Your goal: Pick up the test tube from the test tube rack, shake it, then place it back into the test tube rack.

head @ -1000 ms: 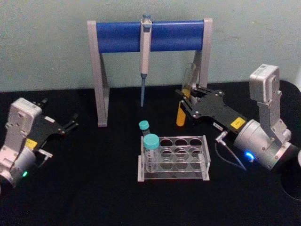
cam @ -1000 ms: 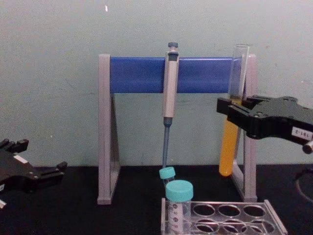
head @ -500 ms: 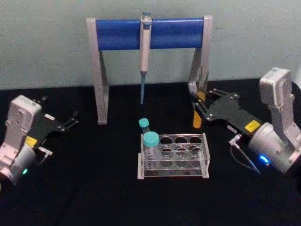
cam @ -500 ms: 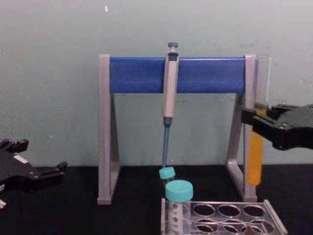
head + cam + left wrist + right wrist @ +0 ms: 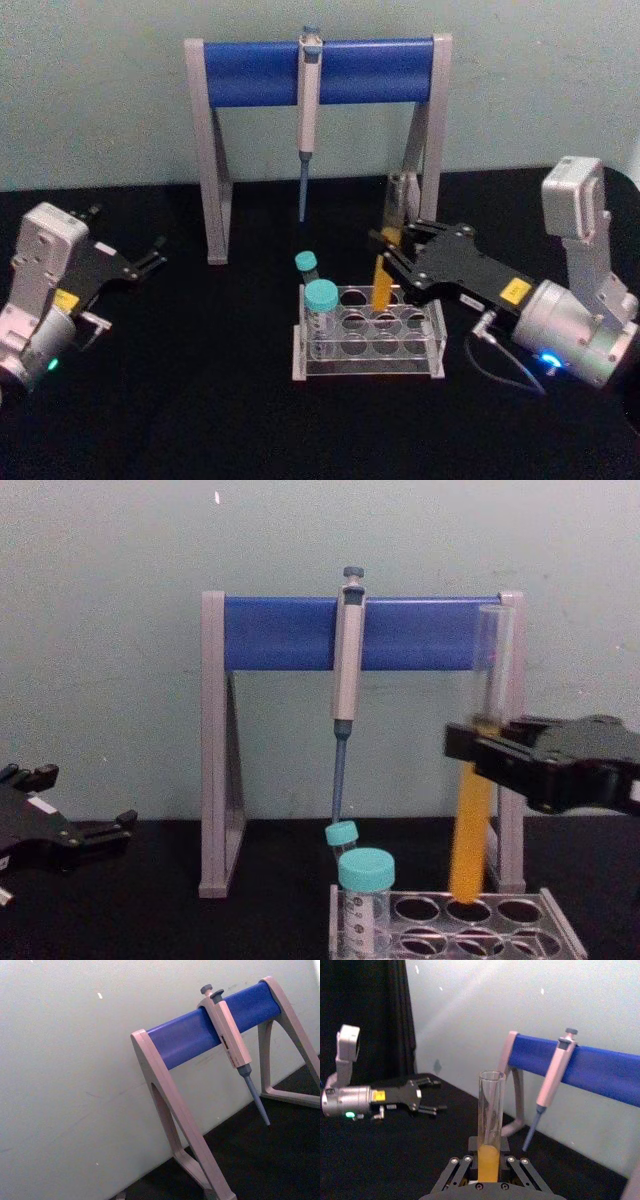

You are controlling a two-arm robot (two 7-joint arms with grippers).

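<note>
The test tube (image 5: 381, 280), long clear glass with orange-yellow liquid in its lower half, hangs nearly upright with my right gripper (image 5: 392, 256) shut on its middle. In the chest view the test tube (image 5: 470, 830) has its round bottom right at a back-row hole of the test tube rack (image 5: 560, 922). The rack (image 5: 370, 372) is clear plastic and stands at the table's centre. The right wrist view shows the tube (image 5: 490, 1125) rising between that gripper's fingers. My left gripper (image 5: 150, 262) rests open at the far left, well away from the rack.
Two short teal-capped tubes (image 5: 321, 297) stand at the rack's left end. Behind it is a blue-and-grey stand (image 5: 320, 72) with a grey pipette (image 5: 307, 110) hanging from its bar. The stand's right leg (image 5: 512, 810) is just behind the tube. The table is black.
My right gripper has carried the test tube toward me, from beside the stand's right leg to over the rack. The left arm has not moved.
</note>
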